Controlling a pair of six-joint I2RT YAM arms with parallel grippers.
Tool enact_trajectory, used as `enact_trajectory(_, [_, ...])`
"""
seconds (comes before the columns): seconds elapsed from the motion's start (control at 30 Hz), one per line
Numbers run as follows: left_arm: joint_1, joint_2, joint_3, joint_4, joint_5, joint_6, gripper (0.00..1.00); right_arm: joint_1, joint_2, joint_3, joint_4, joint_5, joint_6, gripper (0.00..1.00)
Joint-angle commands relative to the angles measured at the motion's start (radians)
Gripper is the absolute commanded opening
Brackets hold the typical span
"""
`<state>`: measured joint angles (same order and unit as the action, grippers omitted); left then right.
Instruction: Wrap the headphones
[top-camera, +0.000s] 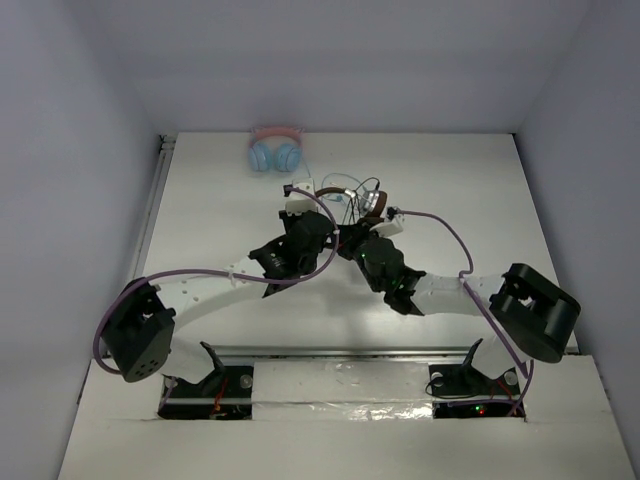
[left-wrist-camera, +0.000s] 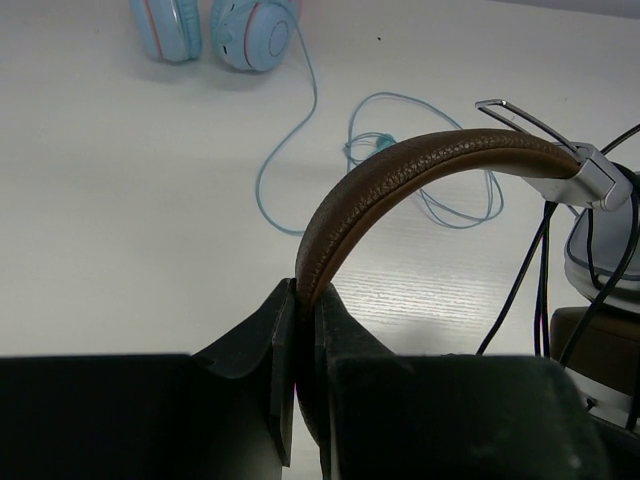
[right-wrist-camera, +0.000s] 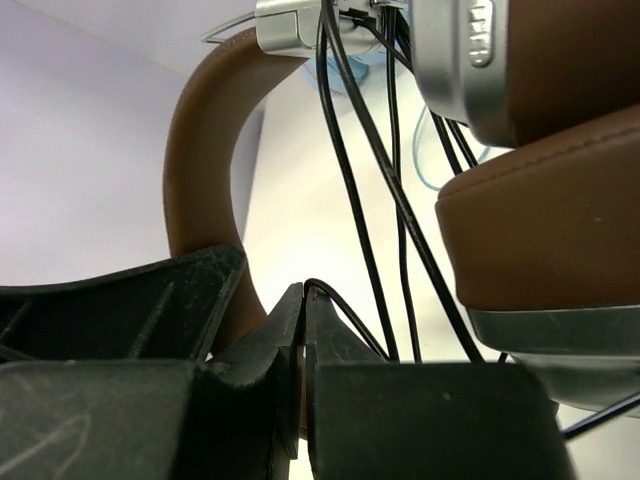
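The brown headphones (top-camera: 372, 203) are held up over the middle far part of the table, between both arms. In the left wrist view my left gripper (left-wrist-camera: 305, 300) is shut on the brown headband (left-wrist-camera: 400, 172), which arches up to a silver slider (left-wrist-camera: 585, 180). In the right wrist view my right gripper (right-wrist-camera: 304, 300) is shut on the thin dark cable (right-wrist-camera: 345, 310), which loops out from between the fingertips. Several cable strands (right-wrist-camera: 365, 180) run up past the brown and silver ear cup (right-wrist-camera: 540, 220). The headband (right-wrist-camera: 205, 150) stands behind the left finger.
Pink-and-light-blue headphones (top-camera: 274, 150) lie at the far edge of the table, also in the left wrist view (left-wrist-camera: 225, 30). Their blue cable (left-wrist-camera: 300, 130) curls across the table toward the brown headphones. White walls enclose the table on three sides.
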<state>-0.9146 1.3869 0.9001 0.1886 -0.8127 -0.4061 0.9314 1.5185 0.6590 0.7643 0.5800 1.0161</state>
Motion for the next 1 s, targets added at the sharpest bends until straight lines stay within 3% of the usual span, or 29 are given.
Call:
enact_trajectory(0.0, [-0.013,-0.012,0.048,0.112,0.012,-0.008,0.0,0.01,0.022,0.057,-0.095,0.049,-0.053,0.0])
enact_trajectory(0.47, [0.057,0.073,0.106,0.114,0.113,-0.014,0.0,0.029,0.003,0.102,-0.348,-0.026,-0.113,0.11])
enact_trajectory(0.57, [0.057,0.104,0.089,0.124,0.122,-0.022,0.0,0.029,0.006,0.116,-0.41,-0.057,-0.126,0.19])
enact_trajectory(0.83, [0.066,0.152,0.031,0.158,0.15,-0.066,0.0,0.04,-0.035,0.091,-0.482,-0.126,-0.122,0.24])
enact_trajectory(0.97, [0.076,0.158,0.023,0.164,0.171,-0.073,0.0,0.04,-0.102,0.08,-0.54,-0.149,-0.119,0.32])
